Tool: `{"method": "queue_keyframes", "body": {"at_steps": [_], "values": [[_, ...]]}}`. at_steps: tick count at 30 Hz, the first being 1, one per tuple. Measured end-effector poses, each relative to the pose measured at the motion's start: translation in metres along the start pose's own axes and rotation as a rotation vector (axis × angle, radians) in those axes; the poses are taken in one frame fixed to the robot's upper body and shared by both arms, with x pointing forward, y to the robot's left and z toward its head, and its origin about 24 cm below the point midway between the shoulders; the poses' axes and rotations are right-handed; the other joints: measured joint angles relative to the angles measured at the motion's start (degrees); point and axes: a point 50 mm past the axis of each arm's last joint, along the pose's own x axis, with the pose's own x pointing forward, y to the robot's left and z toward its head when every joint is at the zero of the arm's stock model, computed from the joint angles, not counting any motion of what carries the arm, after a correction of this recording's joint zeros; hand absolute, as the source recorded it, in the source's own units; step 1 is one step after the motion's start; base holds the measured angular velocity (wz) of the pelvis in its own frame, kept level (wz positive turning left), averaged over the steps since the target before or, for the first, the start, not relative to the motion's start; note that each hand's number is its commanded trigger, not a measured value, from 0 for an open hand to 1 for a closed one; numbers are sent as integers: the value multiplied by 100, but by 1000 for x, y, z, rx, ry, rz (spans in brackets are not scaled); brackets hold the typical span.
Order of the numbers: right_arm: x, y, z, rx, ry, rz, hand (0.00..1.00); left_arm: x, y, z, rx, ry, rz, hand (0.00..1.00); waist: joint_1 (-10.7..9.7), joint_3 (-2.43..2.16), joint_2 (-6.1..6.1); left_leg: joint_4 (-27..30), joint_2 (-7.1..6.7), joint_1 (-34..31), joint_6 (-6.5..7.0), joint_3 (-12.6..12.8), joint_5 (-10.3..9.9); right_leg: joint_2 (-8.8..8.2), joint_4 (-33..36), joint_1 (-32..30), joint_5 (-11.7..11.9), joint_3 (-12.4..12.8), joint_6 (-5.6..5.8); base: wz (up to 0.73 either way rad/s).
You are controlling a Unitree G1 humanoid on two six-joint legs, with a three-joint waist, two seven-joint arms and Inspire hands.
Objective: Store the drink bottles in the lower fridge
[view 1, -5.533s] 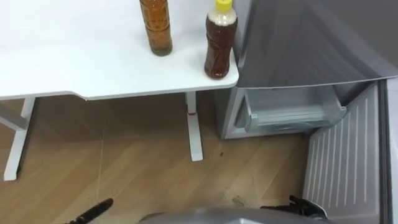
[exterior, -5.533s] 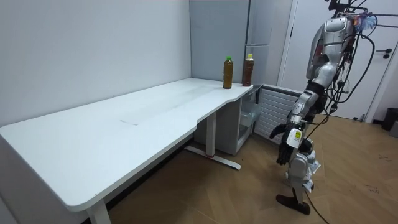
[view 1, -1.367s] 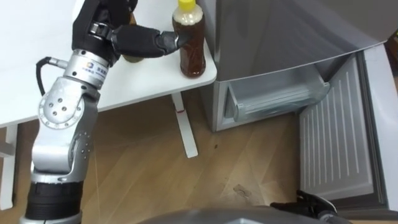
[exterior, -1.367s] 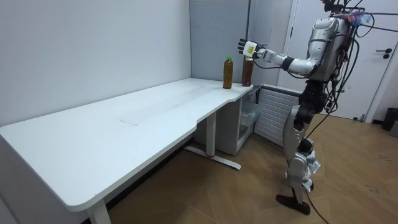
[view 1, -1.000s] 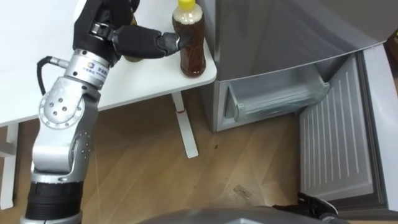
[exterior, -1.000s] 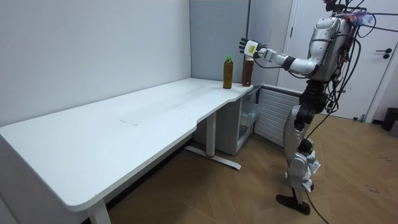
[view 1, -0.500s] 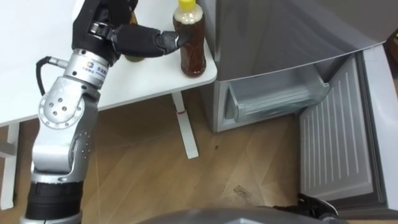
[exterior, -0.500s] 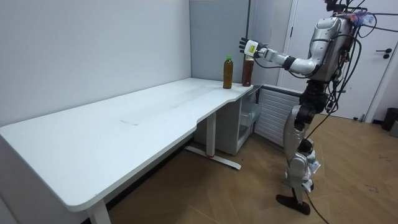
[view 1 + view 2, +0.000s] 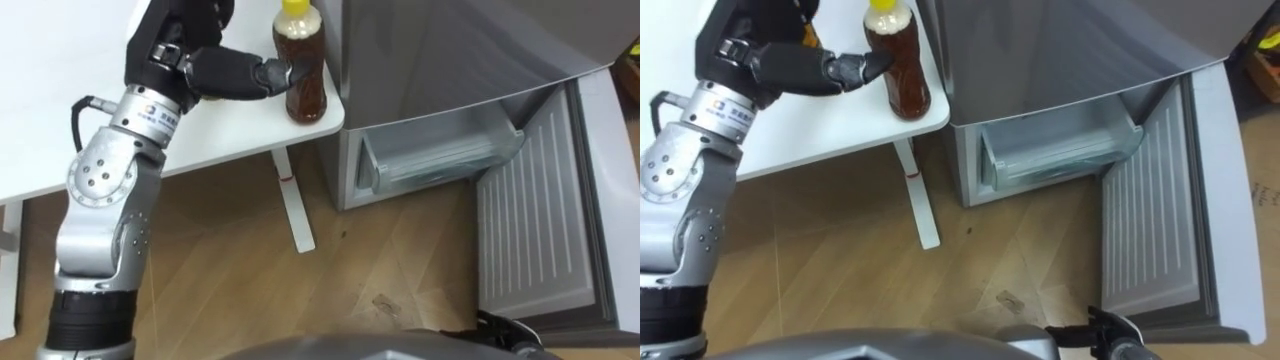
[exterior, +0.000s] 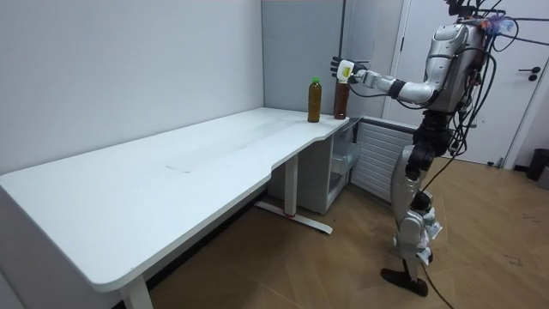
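Observation:
Two bottles of brown drink stand on the corner of the white table (image 9: 60,110) beside the fridge. The yellow-capped bottle (image 9: 303,72) (image 9: 902,65) is nearest the corner. The green-capped bottle (image 10: 314,100) stands to its left, hidden behind my hand in the eye views. My left hand (image 9: 215,68) (image 10: 345,69) is raised at the bottles, open, and its thumb tip is in front of the yellow-capped bottle, not yet touching it. My right hand (image 9: 500,325) hangs low at the bottom edge. The lower fridge compartment (image 9: 440,160) stands open with a clear bin inside.
The lower fridge door (image 9: 530,235) is swung out to my right, close to my right hand. The grey upper fridge body (image 9: 450,50) rises right beside the table corner. A table leg (image 9: 297,210) stands on the wooden floor (image 9: 250,280) in front of me.
Since 5.5 s ago my left arm has risen from my side to the bottles. In the last second the hand edged slightly toward the yellow-capped bottle, and the view shifted a little.

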Motion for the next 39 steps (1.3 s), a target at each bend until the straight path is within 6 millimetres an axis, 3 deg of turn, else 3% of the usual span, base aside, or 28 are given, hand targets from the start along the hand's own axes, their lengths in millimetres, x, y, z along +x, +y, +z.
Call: {"method": "queue_keyframes", "body": {"at_steps": [4,12,26,29,39], "values": [[0,1,-1,1,12,10,0,0,0,-7,-19,36,-9,0,11,-23,-36,1,10,0,0,20,0,7,2,0,5,0,-8,0],[0,-1,-1,-9,18,4,0,-1,0,-22,-57,92,-9,0,-33,-55,26,6,39,0,-1,34,0,29,18,24,19,-4,-29,0],[0,0,1,-33,18,-11,0,-3,-4,-41,-83,176,-6,0,-147,-10,36,4,38,3,-1,53,0,29,6,-1,17,30,-26,-1],[0,-1,1,-33,18,-18,0,-3,-4,-41,-84,178,0,0,-152,25,56,4,38,4,-1,101,0,31,-1,-19,16,74,-26,-7],[2,0,3,-50,40,-34,0,-5,-1,-50,-93,218,57,0,-177,21,65,6,38,5,-1,192,0,30,-10,-40,15,126,-23,-4]]}}
